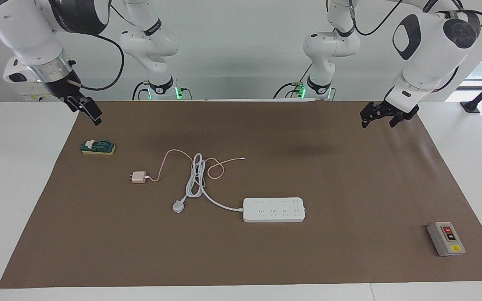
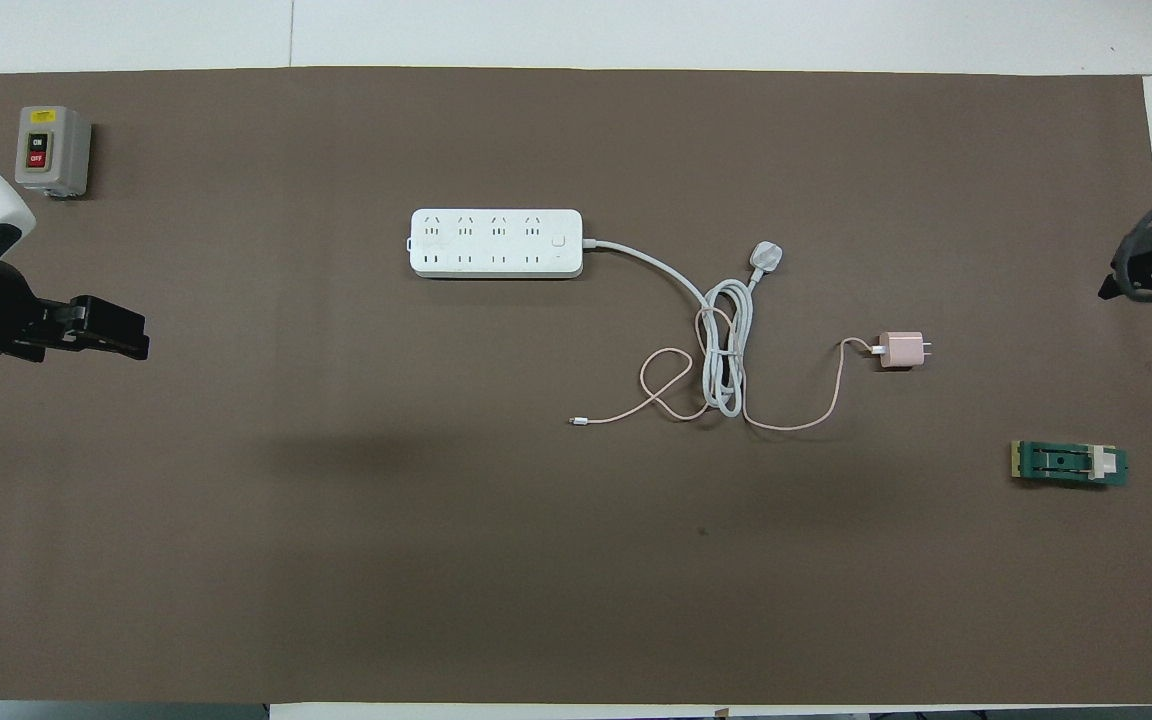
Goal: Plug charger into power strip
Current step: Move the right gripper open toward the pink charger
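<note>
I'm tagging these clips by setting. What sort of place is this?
Probably a robotics lab bench: two arms mounted at a white table covered with a brown mat, with test items laid out, such as a power strip, charger and switch box.
</note>
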{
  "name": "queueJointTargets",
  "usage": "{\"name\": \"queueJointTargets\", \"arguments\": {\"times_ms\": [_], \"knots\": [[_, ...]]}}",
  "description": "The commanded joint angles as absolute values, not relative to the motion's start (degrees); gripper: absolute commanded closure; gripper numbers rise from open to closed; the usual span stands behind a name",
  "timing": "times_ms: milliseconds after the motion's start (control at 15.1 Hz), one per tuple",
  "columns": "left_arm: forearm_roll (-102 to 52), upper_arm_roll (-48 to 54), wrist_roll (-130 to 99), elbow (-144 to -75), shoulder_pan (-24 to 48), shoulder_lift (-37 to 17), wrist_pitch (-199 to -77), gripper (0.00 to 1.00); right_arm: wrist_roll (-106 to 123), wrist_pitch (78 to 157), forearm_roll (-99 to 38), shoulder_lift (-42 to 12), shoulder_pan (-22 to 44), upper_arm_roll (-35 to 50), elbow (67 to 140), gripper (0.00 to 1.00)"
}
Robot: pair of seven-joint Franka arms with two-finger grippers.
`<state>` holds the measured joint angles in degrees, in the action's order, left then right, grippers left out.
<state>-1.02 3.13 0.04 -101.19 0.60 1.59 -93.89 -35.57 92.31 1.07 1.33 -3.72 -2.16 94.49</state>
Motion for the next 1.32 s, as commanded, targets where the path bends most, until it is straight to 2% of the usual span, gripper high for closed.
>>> {"name": "queueJointTargets", "arguments": {"times_ms": [0,264,594,991,1255], "knots": [[-0.70,3.08,0.62,-101.43,0.44,2.55,-93.34,0.00,-49.00,94.48,0.88,3.16,-3.60,-1.67,97.73,0.00],[-0.70,3.08,0.62,-101.43,0.44,2.55,-93.34,0.00,-63.96,93.78,-1.48,1.59,-3.78,-1.41,98.53,0.00],[-0.70,3.08,0.62,-101.43,0.44,2.55,-93.25,0.00,-68.37,94.56,-9.91,-3.33,-5.71,-1.76,97.65,0.00],[-0.70,3.16,0.62,-101.43,0.44,2.55,-93.34,0.00,-75.67,102.03,-14.15,-7.90,-6.77,-1.76,98.35,0.00],[-0.70,3.08,0.62,-101.43,0.44,2.55,-93.25,0.00,-74.02,106.26,-14.06,-9.75,-6.77,-1.76,102.12,0.00]]}}
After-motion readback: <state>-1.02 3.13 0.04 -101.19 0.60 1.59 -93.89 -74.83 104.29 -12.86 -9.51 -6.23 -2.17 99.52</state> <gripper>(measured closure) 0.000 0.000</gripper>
